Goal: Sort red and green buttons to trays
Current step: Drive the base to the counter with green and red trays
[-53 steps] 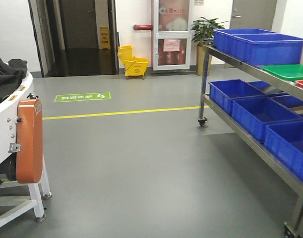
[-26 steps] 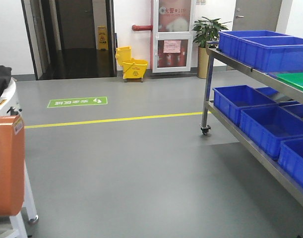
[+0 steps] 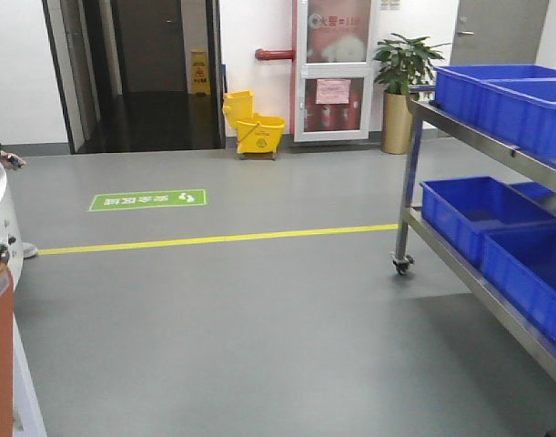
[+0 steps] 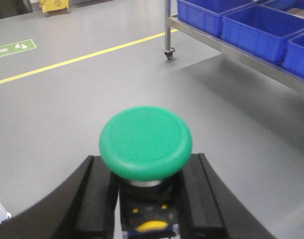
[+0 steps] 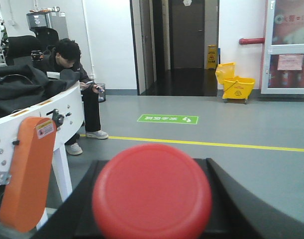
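Note:
In the left wrist view my left gripper [image 4: 146, 167] is shut on the dark base of the green button [image 4: 146, 139]. Its round cap stands above the two black fingers [image 4: 94, 199]. My right gripper [image 5: 154, 164] is shut on the red button [image 5: 152, 191]. That button's cap fills the low middle of the right wrist view and hides its base. Both buttons hang above the grey floor. The trays are out of view. Neither gripper shows in the front view.
A steel wheeled rack [image 3: 407, 182] with deep blue crates [image 3: 496, 96] stands at the right. On the left is a white conveyor with an orange guard [image 5: 25, 174], with a seated person [image 5: 67, 69] behind it. Far back are a yellow mop bucket [image 3: 257, 134] and a plant [image 3: 405, 77].
The front view has advanced across the floor. The rack has slid right, taking the green and red trays out of frame. The conveyor has nearly left the frame on the left.

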